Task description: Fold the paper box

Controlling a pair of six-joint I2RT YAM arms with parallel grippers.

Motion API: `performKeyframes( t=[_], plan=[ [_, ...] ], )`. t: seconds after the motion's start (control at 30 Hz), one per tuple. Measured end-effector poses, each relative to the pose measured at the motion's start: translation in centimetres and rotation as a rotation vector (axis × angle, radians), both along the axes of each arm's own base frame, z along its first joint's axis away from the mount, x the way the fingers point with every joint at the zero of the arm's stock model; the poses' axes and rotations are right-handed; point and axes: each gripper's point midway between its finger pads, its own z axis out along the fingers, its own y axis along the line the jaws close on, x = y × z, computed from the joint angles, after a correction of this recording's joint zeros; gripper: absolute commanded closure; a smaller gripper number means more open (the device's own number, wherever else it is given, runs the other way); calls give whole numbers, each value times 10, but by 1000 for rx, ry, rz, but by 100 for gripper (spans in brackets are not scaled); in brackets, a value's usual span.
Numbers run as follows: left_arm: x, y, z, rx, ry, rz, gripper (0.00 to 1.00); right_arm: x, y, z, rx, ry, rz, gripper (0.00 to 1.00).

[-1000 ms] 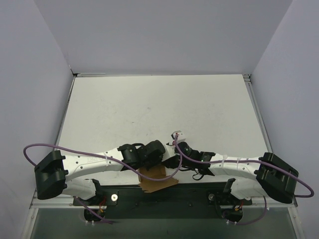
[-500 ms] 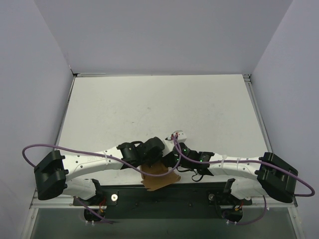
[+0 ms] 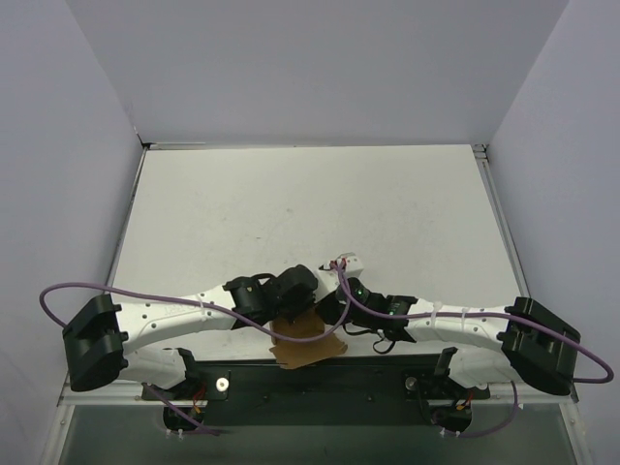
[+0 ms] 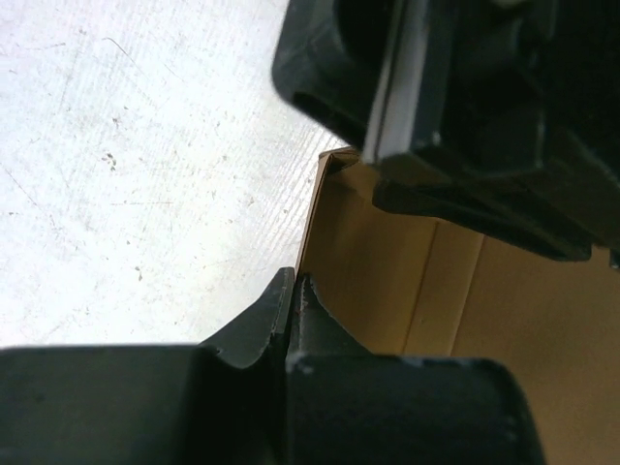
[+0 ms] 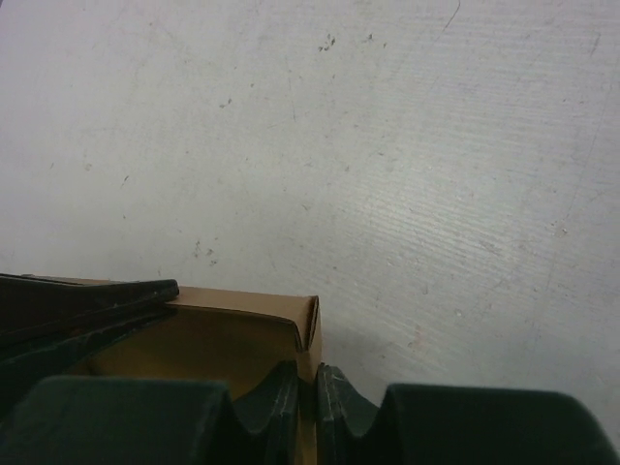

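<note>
The paper box [image 3: 303,341] is a brown cardboard piece, partly folded, at the near edge of the table between both wrists. My left gripper [image 3: 302,308] is shut on one upright wall of it; in the left wrist view the fingertips [image 4: 291,291] pinch the brown wall [image 4: 387,281] edge. My right gripper [image 3: 325,312] is shut on the adjoining wall; in the right wrist view its jaws [image 5: 308,383] clamp the box [image 5: 232,334] just below a folded corner. The other gripper's black finger [image 5: 87,300] shows at the left.
The white table [image 3: 310,213] stretches away behind the box, with pale walls on three sides. The black base rail [image 3: 320,383] lies just below the box. Purple cables [image 3: 116,289] loop over both arms.
My left gripper and the box have shifted slightly up and away from the table's near edge, staying closed on the cardboard. The box looks a little more gathered.
</note>
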Motion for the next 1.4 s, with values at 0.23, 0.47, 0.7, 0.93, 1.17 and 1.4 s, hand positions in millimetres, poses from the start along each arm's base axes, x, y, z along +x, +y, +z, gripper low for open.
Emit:
performKeyframes(
  t=[0.23,0.47,0.7,0.93,1.17,1.4],
  plan=[
    [3,1,8,-24,-12,11,100,7,-2,9,-61,-39,-69,100],
    [9,-2,12,-50,-28,28,100,19,-9,18,-133,-92,-218,100],
    [14,-6,20,-84,-56,40,100,35,-17,27,-200,-161,-402,100],
    [16,-6,19,-90,-57,30,100,43,-18,24,-241,-182,-531,100],
    [15,-9,18,-97,-41,-19,100,39,-23,24,-254,-185,-575,100],
    [15,-11,15,-101,-21,-15,100,36,-28,24,-281,-184,-569,58]
  ],
)
